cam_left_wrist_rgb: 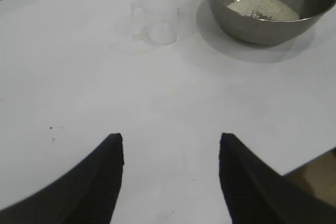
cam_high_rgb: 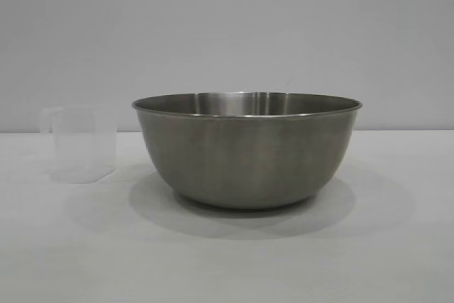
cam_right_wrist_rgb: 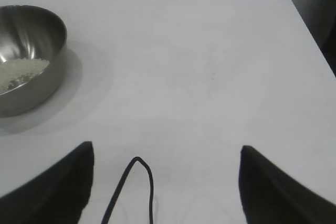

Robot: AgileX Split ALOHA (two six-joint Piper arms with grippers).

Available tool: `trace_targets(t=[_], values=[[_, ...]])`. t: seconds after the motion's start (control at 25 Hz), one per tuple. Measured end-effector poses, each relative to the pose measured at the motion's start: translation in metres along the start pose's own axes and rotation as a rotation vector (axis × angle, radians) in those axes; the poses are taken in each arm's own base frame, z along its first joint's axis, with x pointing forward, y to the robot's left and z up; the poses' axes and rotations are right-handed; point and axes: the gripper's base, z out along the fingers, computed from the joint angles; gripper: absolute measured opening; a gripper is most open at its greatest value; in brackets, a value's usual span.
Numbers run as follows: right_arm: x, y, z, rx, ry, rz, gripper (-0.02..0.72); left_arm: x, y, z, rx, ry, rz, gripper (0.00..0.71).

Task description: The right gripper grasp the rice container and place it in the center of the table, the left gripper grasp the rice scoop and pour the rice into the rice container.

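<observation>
Rice [cam_left_wrist_rgb: 265,8] already lies in a small heap at the bottom of the rice container [cam_high_rgb: 247,150], which stands on the tabletop [cam_high_rgb: 227,260] about mid-scene. We find the rice scoop [cam_high_rgb: 79,145] upright and seemingly empty just beside it, so we judge pouring done and nothing obvious left. Only the wrist views show the grains; the exterior view hides them behind the bowl wall and shows no arm. Both the left gripper [cam_left_wrist_rgb: 170,153] and right gripper [cam_right_wrist_rgb: 165,161] hover well back, fingers spread wide, holding nothing.
</observation>
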Motion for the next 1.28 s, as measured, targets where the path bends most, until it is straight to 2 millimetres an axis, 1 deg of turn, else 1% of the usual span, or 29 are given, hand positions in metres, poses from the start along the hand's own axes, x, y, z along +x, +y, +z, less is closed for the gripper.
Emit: trace_targets(t=[0.28,0.4,0.6,0.76,1.28], values=[[0.0,0.0,0.0,0.0,0.0,0.0,0.51,-0.0001,-0.0001,0.0,-0.01,-0.001,-0.004,0.351],[0.0,0.0,0.0,0.0,0.0,0.0,0.51,-0.0002,-0.0009,0.0,-0.089,0.003,-0.05,0.351],[0.0,0.0,0.0,0.0,0.0,0.0,0.51,-0.0004,-0.0029,0.0001,-0.276,0.012,-0.159,0.351],[0.0,0.0,0.0,0.0,0.0,0.0,0.51,-0.0005,-0.0037,0.0003,-0.356,0.015,-0.206,0.351],[0.0,-0.0004,0.0,-0.034,0.001,-0.021,0.51,-0.0005,-0.0038,0.0003,-0.37,0.016,-0.214,0.351]])
